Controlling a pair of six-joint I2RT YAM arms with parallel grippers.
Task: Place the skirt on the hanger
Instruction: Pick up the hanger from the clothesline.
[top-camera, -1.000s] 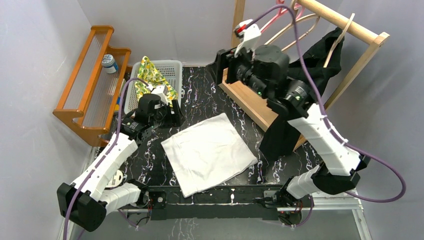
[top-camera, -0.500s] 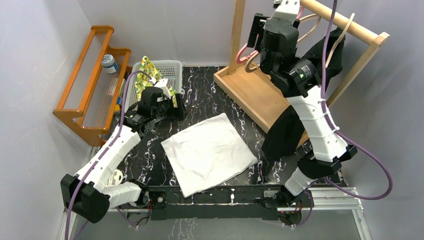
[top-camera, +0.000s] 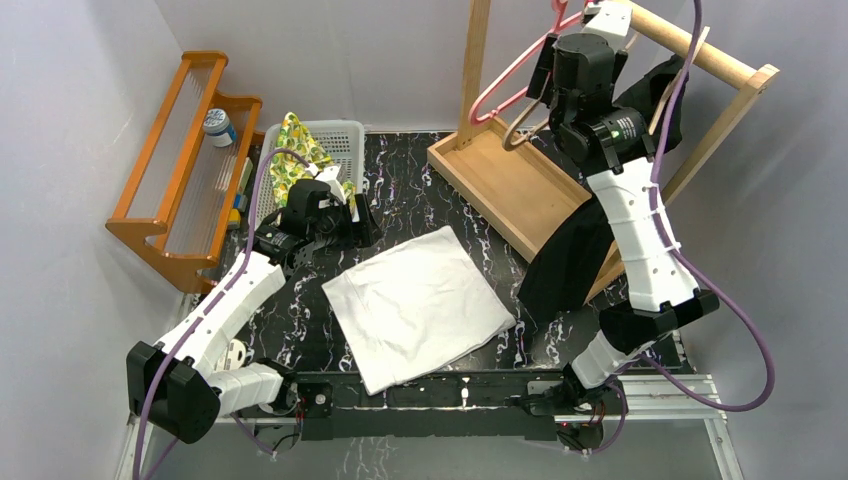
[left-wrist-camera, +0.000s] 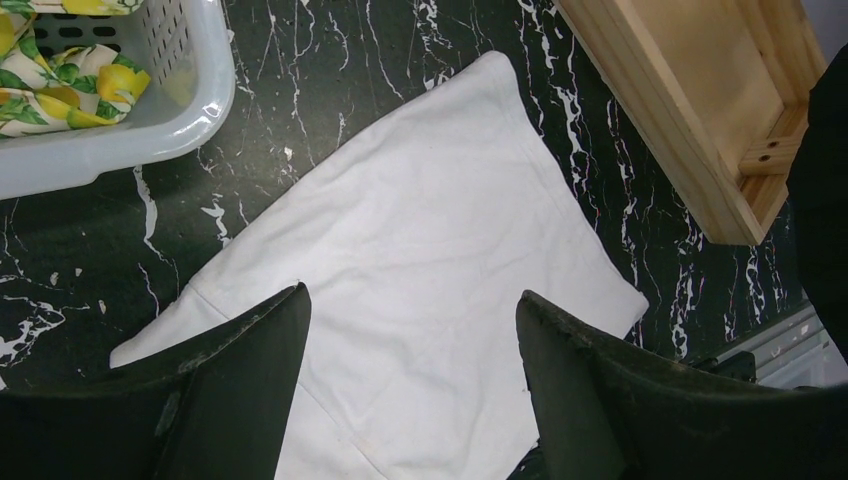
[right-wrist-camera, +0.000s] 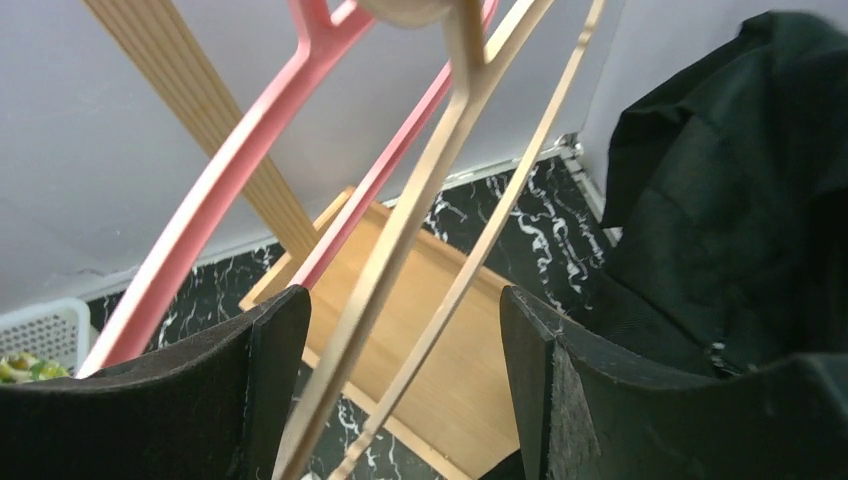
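Skirt (top-camera: 418, 305): white, folded flat into a four-sided panel, lying mid-way across the black marble table (top-camera: 400, 190), turned cornerwise to the arms.
Skirt edges: the near corner reaches the black rail at the table's near edge. The right corner lies just beside the hem of the black garment (top-camera: 565, 265), with a sliver of marble between them. The far corner points at the long side of the rack base (top-camera: 495, 190) without touching it.
Left gripper (left-wrist-camera: 410, 310): jaws spread wide with nothing between them, hanging above the skirt's far-left edge, near the basket (top-camera: 345, 135).
Right gripper (right-wrist-camera: 395, 310): raised high by the rack's rail (top-camera: 735, 60), jaws wide apart. Both arms of the beige hanger (right-wrist-camera: 420, 210) run through the gap; whether either finger touches the wood cannot be told.
Pink hanger (right-wrist-camera: 230, 170): beside the beige one, its arms slanting down toward the left finger.
Black garment: drapes from the rail's right end down over the near end of the rack base.
Basket: far left, holding a lemon-print cloth (top-camera: 295, 140), next to the orange shelf (top-camera: 180, 170).
Open room: bare marble between basket and rack base, beyond the skirt's far edge, and a narrower strip along the skirt's left edge. The right side is crowded by rack base, black garment and right arm.
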